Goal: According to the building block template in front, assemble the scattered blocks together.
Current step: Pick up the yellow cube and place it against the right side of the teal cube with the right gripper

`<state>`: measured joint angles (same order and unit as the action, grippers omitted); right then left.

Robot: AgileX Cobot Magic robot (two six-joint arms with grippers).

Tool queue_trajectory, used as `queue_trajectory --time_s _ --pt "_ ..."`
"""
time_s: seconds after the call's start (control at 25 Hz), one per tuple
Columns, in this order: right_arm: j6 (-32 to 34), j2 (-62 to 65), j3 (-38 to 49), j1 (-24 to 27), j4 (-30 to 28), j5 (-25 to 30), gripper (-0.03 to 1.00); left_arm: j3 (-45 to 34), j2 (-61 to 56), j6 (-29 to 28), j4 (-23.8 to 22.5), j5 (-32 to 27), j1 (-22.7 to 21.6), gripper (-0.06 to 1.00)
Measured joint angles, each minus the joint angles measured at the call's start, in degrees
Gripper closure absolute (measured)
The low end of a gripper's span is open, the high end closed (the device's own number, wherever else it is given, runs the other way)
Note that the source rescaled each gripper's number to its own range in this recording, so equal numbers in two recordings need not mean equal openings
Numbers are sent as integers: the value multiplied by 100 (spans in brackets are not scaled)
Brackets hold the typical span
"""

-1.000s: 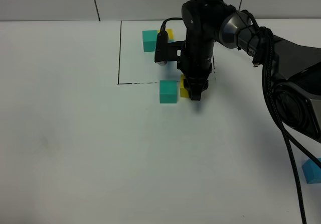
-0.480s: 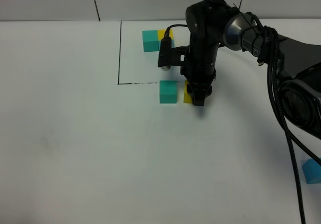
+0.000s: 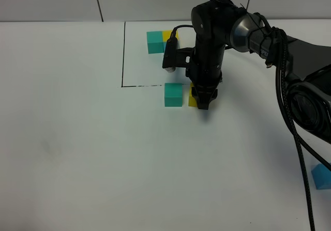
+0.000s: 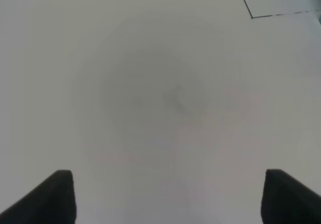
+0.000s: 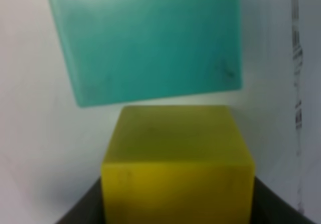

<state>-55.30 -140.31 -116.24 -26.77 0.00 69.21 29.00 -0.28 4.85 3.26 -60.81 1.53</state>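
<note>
A loose teal-green cube (image 3: 173,95) sits just outside the black outline (image 3: 124,55). A yellow cube (image 3: 191,98) stands right beside it, mostly hidden by my right gripper (image 3: 204,102), which is closed on the yellow cube. In the right wrist view the yellow cube (image 5: 178,153) sits between the dark fingers (image 5: 80,211), with the teal-green cube (image 5: 150,43) just beyond it, slightly askew. The template's teal-green (image 3: 154,42) and yellow (image 3: 170,34) cubes show inside the outline. A sky-blue cube (image 3: 321,177) lies far right. My left gripper (image 4: 170,199) is open over bare table.
The right arm and its cable (image 3: 289,112) stretch across the right side of the table. The outline's corner (image 4: 251,17) shows in the left wrist view. A white wall (image 3: 51,0) backs the table.
My right gripper shifted slightly to the right and toward the front with the yellow cube, then held still. The teal-green cube and the left gripper have not moved.
</note>
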Motion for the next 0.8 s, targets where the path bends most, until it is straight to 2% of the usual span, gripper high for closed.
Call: queue_trajectory --time_s 0.8 --pt "35 0 3 -139 0 -108 97 0 0 -5 0 0 0 12"
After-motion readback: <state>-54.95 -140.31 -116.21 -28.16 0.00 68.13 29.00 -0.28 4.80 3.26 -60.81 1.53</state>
